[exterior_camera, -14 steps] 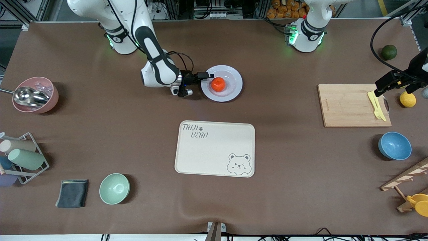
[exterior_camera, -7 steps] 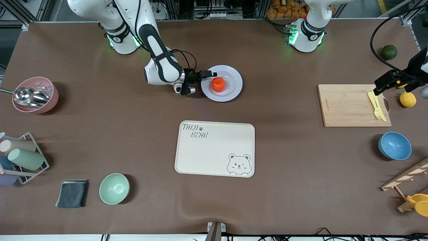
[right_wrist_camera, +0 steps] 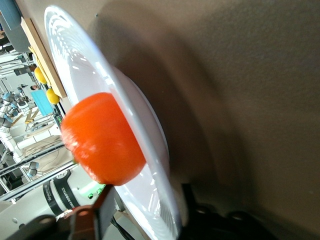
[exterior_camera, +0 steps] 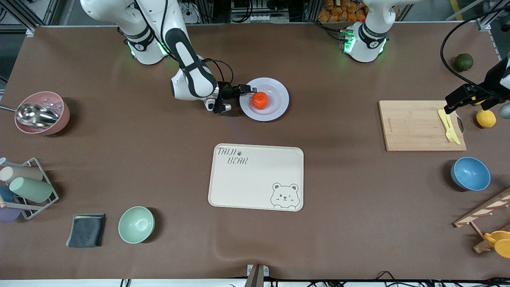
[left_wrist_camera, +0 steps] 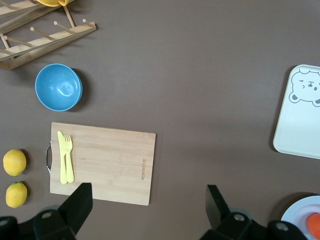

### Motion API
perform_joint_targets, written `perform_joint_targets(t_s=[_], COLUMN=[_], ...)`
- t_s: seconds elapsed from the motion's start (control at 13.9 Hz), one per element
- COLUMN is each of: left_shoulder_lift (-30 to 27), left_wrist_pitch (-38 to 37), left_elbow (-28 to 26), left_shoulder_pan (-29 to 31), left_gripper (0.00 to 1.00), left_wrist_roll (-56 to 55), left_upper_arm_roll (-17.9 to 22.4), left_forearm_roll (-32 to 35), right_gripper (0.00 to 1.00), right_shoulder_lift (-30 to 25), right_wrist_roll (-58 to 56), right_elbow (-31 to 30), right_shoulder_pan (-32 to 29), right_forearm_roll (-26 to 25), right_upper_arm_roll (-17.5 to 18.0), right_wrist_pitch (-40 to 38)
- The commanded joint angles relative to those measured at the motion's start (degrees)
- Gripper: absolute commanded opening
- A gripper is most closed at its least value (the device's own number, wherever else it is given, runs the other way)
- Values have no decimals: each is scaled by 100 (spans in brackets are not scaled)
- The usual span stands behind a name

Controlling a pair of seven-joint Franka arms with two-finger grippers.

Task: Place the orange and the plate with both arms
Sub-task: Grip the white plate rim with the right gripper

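Observation:
The orange [exterior_camera: 259, 100] sits in the middle of the pale round plate [exterior_camera: 279, 93], between the two arm bases. My right gripper [exterior_camera: 248, 89] is low at the plate's rim on the side toward the right arm's end of the table. In the right wrist view the orange [right_wrist_camera: 102, 137] lies on the plate [right_wrist_camera: 75, 65]. There the right gripper [right_wrist_camera: 145, 205] straddles the rim, one finger over the plate, one under it, with a gap still showing. My left gripper [exterior_camera: 454, 103] waits open over the cutting board's edge. The left gripper [left_wrist_camera: 147, 200] holds nothing.
A cream bear-print tray [exterior_camera: 255, 177] lies nearer the camera than the plate. Toward the left arm's end are a cutting board [exterior_camera: 414, 125] with a yellow fork [exterior_camera: 449, 125], a lemon [exterior_camera: 486, 118], a dark green fruit [exterior_camera: 463, 61] and a blue bowl [exterior_camera: 470, 173]. A green bowl [exterior_camera: 136, 224] and pink bowl [exterior_camera: 44, 113] stand toward the right arm's end.
The right gripper has slid in onto the plate's rim and its jaws have narrowed around it. Plate and orange have not moved. The left arm has stayed put.

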Motion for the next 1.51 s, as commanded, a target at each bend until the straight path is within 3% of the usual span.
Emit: perform_joint_targets(t_s=[0.0, 0.94, 1.44], left_shoulder_lift=[4, 4, 30], left_wrist_pitch=[-23, -58, -58], left_elbow=[7, -125, -134], left_shoulder_pan=[4, 30, 30], left_gripper=[100, 100, 100], left_wrist_roll=[-1, 17, 17], left_upper_arm_roll=[11, 11, 3], left_forearm_roll=[-138, -138, -138], right_gripper=[0, 0, 0], right_shoulder_lift=[203, -157, -465], right_wrist_roll=[-193, -79, 868], right_elbow=[159, 168, 527], right_shoulder_pan=[156, 60, -186], right_forearm_roll=[225, 225, 146], right_upper_arm_roll=[-30, -30, -74], right_wrist_pitch=[120, 76, 111])
